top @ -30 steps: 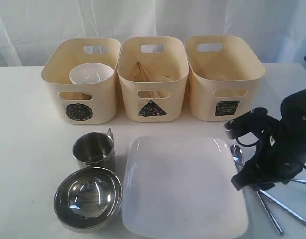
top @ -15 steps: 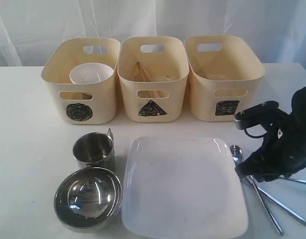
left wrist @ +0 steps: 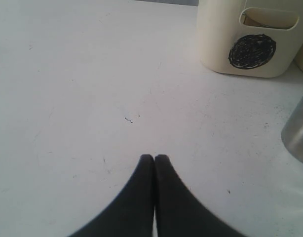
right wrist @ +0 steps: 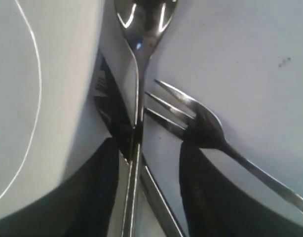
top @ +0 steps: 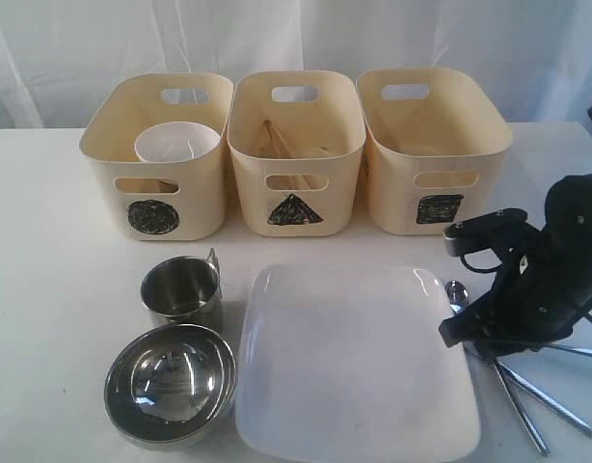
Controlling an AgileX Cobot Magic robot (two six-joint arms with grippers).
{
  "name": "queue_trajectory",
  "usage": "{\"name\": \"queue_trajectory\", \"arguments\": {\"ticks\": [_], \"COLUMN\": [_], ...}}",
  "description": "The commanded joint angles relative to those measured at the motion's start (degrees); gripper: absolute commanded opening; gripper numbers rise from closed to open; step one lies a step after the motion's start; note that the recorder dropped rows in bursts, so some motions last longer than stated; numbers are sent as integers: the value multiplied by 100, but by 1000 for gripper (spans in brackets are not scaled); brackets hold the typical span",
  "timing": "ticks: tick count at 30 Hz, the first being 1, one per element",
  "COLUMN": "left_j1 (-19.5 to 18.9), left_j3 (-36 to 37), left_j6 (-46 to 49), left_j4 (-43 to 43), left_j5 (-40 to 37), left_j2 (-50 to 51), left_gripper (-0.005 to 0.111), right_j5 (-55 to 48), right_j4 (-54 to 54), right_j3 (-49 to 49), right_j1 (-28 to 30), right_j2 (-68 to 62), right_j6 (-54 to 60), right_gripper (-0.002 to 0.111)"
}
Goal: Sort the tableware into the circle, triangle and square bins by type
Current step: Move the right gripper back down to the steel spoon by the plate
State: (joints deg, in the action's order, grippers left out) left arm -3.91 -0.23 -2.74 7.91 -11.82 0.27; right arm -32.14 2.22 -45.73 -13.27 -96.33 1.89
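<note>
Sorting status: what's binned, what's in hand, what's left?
Done: small white bowl sits in the circle bin, chopsticks in the triangle bin.
In hand: nothing gripped; right gripper is open astride the spoon handle.
Remaining: cutlery, mug, steel bowl, square plate.

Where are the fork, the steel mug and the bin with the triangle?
fork [right wrist: 206, 126], right wrist view, at the base of its tines.
mug [top: 180, 307], exterior view, on its front wall.
triangle bin [top: 336, 198], exterior view, on its front wall beside the mark.
</note>
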Motion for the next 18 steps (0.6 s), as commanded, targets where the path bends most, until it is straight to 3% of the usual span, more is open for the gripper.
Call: {"name": "queue_trajectory", "arguments": {"ticks": [1, 11, 18], "left_j1": [5, 5, 5], "left_j3": [23, 23, 23], "left_j6": [5, 5, 5], "left_j4": [19, 19, 19], "left_j5": [21, 21, 21], "left_j2": [-27, -27, -27], "left_gripper": [0, 0, 0], "right_j5": [101, 67, 5], "right_j4": [-54, -54, -54], "right_j3": [-54, -143, -180], "right_j1": [31, 31, 31], "right_j2": [-123, -321, -321], "right_j6": [84, 84, 84], "right_gripper": [38, 37, 17]}}
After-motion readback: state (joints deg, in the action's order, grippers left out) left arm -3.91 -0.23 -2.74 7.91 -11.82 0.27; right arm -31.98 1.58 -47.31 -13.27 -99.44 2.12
